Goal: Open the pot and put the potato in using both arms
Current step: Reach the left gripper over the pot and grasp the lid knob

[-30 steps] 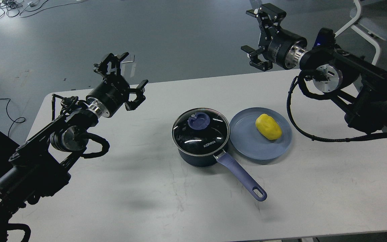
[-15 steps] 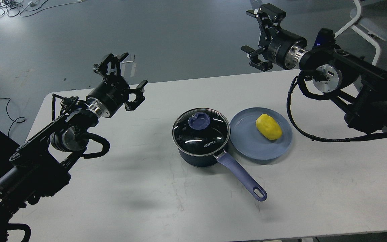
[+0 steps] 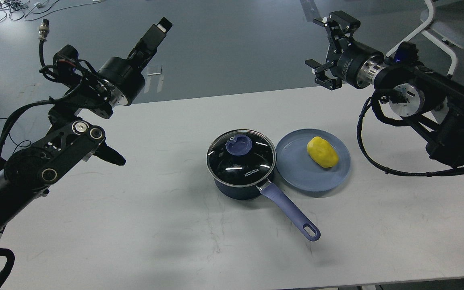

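Observation:
A dark pot with a purple-blue handle stands mid-table. Its glass lid with a blue knob is on it. A yellow potato lies on a blue plate just right of the pot. My left gripper is high at the far left, well away from the pot, seen side-on so its fingers overlap. My right gripper is open and empty, raised beyond the table's far edge, above and behind the plate.
The white table has its far edge near both grippers. A white chair frame stands behind the right arm. Cables lie on the floor at the far left.
My left arm has swung up and rotated, so its gripper is now higher and seen edge-on. My right gripper has shifted a little to the right. Pot, lid and potato have not moved.

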